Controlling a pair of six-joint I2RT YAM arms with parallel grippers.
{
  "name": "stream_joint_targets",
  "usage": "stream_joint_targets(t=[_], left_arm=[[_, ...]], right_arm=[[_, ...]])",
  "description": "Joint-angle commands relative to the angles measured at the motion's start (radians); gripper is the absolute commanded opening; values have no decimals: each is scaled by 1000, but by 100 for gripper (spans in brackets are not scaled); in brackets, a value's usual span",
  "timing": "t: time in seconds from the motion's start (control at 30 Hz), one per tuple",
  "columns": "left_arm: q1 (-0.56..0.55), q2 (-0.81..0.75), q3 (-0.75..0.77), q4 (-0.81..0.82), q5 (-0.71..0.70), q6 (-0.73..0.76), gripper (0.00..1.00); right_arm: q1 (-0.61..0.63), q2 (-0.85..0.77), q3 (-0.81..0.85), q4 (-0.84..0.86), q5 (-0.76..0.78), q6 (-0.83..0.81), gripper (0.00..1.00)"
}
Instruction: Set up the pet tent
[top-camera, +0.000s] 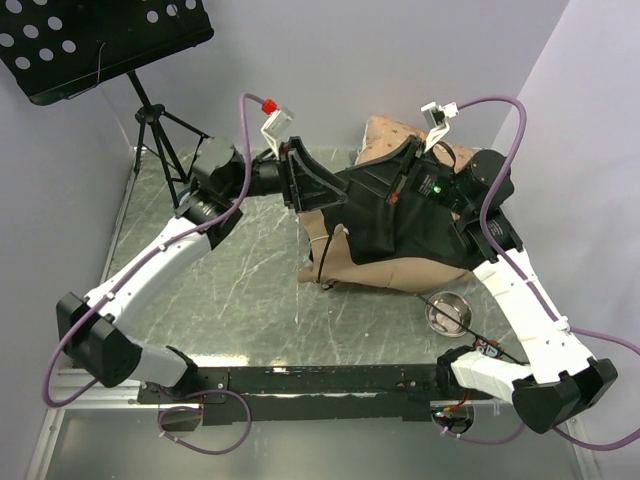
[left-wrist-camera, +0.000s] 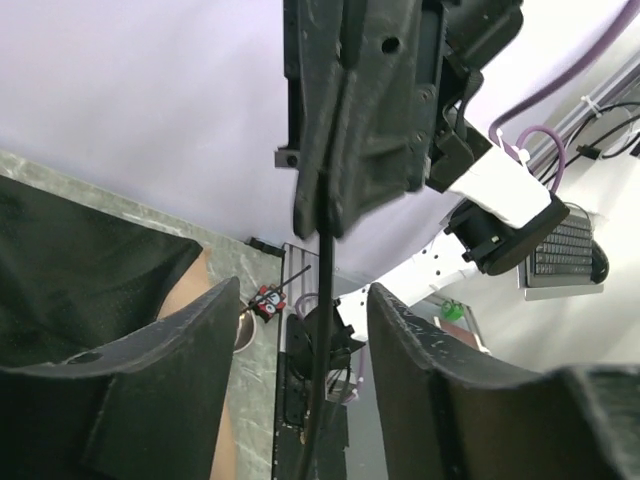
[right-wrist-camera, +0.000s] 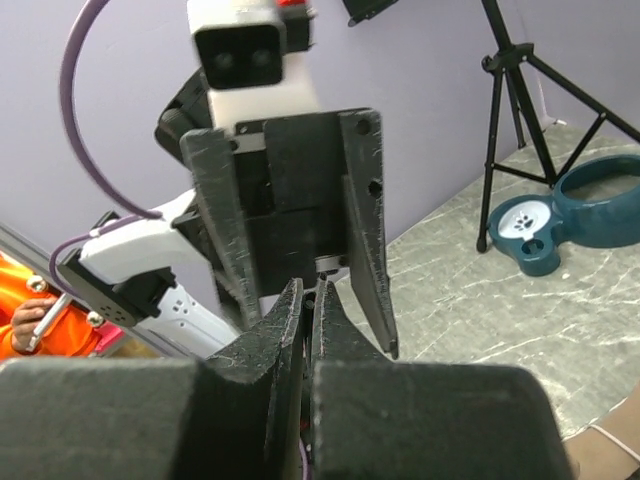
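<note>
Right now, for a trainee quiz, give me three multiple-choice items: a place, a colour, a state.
1. Where on the grey marbled table is the small round steel bowl? A far left corner; B near side, by the right arm's base; C far right corner.
2. What colour is the double pet bowl? A blue; B red; C white.
3. How are the fingers of the right gripper? A wide open; B shut on nothing; C shut on the thin black pole.
B: it lies beside that base. A: its plastic shows blue. C: they pinch the pole.
</note>
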Motion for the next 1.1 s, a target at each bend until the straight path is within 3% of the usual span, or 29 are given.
stream_joint_targets(t=[0.0,0.27,0.4,0.6,0.77,0.83,0.9,0.97,1.0,1.03,1.07], left_arm=[[-1,29,60,98,7,-93,55],[-18,64,77,148,29,-150,39],[-27,61,56,151,32,-156,25],[-27,55,37,126,43,-148,28],[-29,63,17,152,62,-179,13],[-29,63,8,160,72,-189,2],[-27,58,5,145,67,-194,1],[-19,50,4,125,56,-196,1],[-12,46,0,126,53,-197,1],[-7,40,0,120,55,-189,1],[-3,40,3,108,53,-185,1]], right_arm=[[-17,-8,-39,9,11,15,0],[-17,-6,-46,21,11,21,0],[-16,-5,-46,25,11,24,0],[-16,-6,-51,33,13,30,0],[-17,-9,-49,27,16,26,0],[-17,-9,-46,24,11,23,0],[-17,-9,-40,15,-5,12,2],[-28,-15,-28,-27,-30,-20,37],[-43,-26,-25,-51,-42,-37,61],[-60,-37,-23,-80,-50,-51,75],[-83,-48,-25,-106,-59,-69,80]])
